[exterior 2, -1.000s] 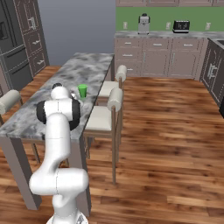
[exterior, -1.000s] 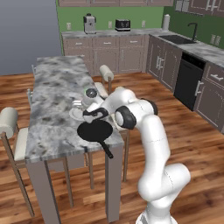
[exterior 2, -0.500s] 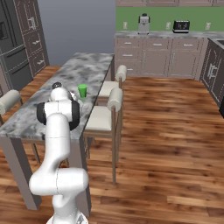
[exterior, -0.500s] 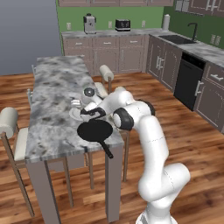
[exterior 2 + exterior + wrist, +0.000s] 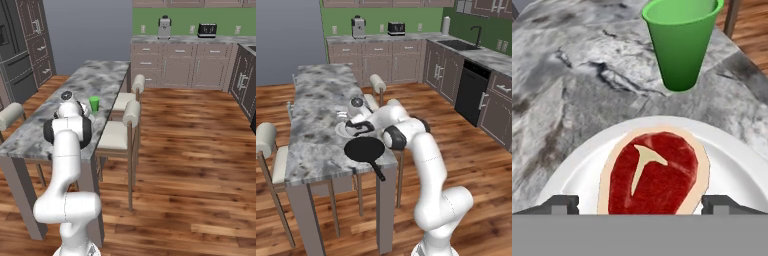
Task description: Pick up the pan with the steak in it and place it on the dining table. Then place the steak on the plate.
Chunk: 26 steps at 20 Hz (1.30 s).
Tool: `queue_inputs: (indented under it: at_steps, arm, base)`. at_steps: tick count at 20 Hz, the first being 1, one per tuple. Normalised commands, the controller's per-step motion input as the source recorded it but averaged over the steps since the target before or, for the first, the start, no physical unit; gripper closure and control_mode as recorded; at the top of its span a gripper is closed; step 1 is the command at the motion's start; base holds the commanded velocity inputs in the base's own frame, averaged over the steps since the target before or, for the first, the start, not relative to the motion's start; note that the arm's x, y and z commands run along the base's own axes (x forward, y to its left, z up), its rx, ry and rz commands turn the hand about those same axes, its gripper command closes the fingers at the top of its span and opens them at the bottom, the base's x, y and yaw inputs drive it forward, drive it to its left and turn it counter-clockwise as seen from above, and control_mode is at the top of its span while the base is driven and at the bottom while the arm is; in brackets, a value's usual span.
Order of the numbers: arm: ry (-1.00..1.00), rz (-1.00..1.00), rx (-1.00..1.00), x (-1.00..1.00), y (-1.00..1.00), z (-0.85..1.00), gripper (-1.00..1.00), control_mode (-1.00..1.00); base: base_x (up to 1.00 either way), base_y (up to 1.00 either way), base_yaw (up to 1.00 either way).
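Fingers [image 5: 562, 204] spread wide, straddling steak [image 5: 653, 172] on plate [image 5: 732, 170].

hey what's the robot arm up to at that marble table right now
The end effector hangs open just above the steak, which lies on the white plate on the dining table. The fingertips stand either side of the meat without gripping it. The black pan sits empty on the table beside the plate, and a green cup stands just beyond it.
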Motion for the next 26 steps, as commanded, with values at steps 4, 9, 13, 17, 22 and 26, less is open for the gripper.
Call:
queue_inputs:
  at_steps: [4,9,13,17,22,26]
  arm:
    - [0.10,-0.05,0.01,0.20,0.00,0.29,-1.00,-1.00]
    - [0.15,-0.08,0.03,-0.08,0.00,0.55,-1.00,-1.00]
    - [0.15,-0.05,0.02,-0.40,0.00,0.64,-1.00,-1.00]
    - [0.15,0.00,0.00,-0.62,0.00,0.64,-1.00,-1.00]
    - [0.17,0.00,0.00,-0.92,0.00,0.50,-1.00,-1.00]
    - [0.16,0.01,0.00,-1.00,-0.07,0.31,-1.00,-1.00]
  base:
    - [0.00,0.00,0.00]
    - [0.00,0.00,0.00]
    - [0.00,0.00,0.00]
    - [0.00,0.00,0.00]
    - [0.00,0.00,0.00]
    - [0.00,0.00,0.00]
